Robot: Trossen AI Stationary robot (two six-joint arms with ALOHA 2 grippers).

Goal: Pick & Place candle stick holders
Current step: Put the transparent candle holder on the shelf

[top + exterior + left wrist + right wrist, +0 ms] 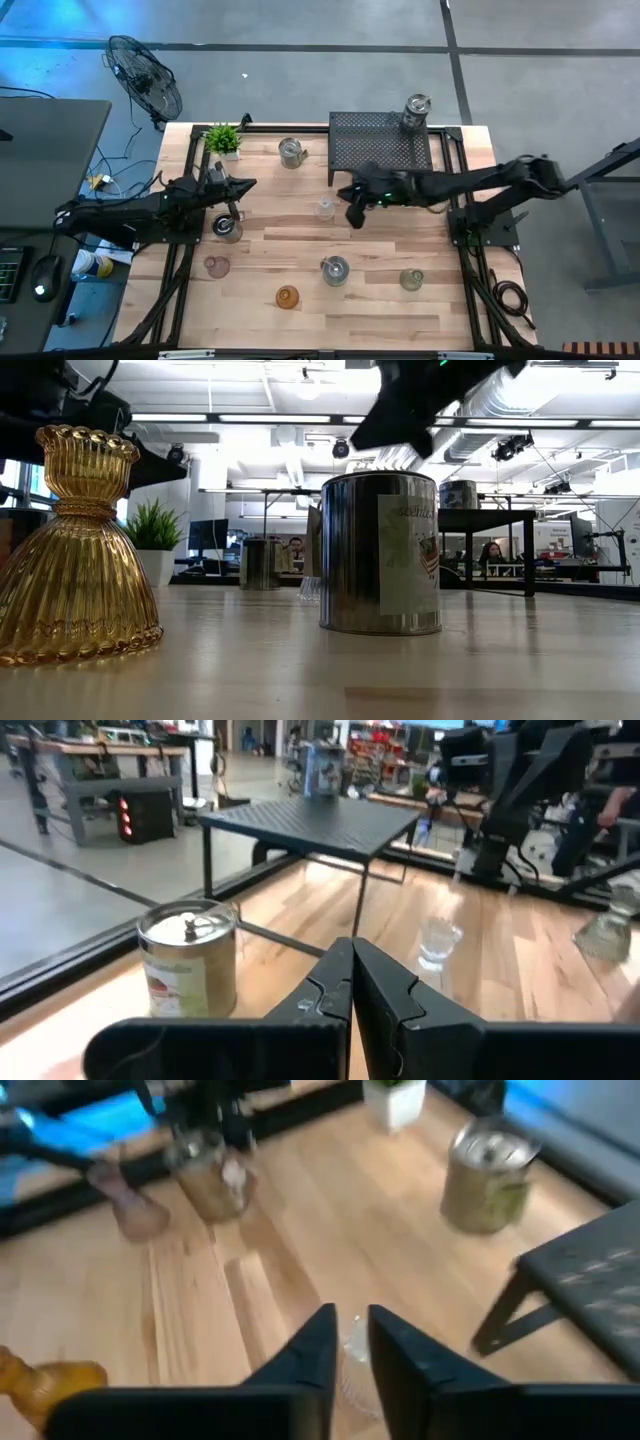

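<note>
Your right gripper (pixel 348 1345) hovers with fingers slightly apart over the small clear holder (pixel 325 208), which lies at its eight o'clock in the high view, upright (left gripper (pixel 352 982), pinched together, waits farther off).

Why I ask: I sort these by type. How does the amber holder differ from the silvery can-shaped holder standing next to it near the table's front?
The amber holder is ribbed, see-through golden glass; the silvery holder is opaque and smooth. The amber holder flares into a bell-shaped base under a narrow cup; the silvery holder is a straight cylinder with a paper label. Both stand upright on the wooden table, untouched.
</note>
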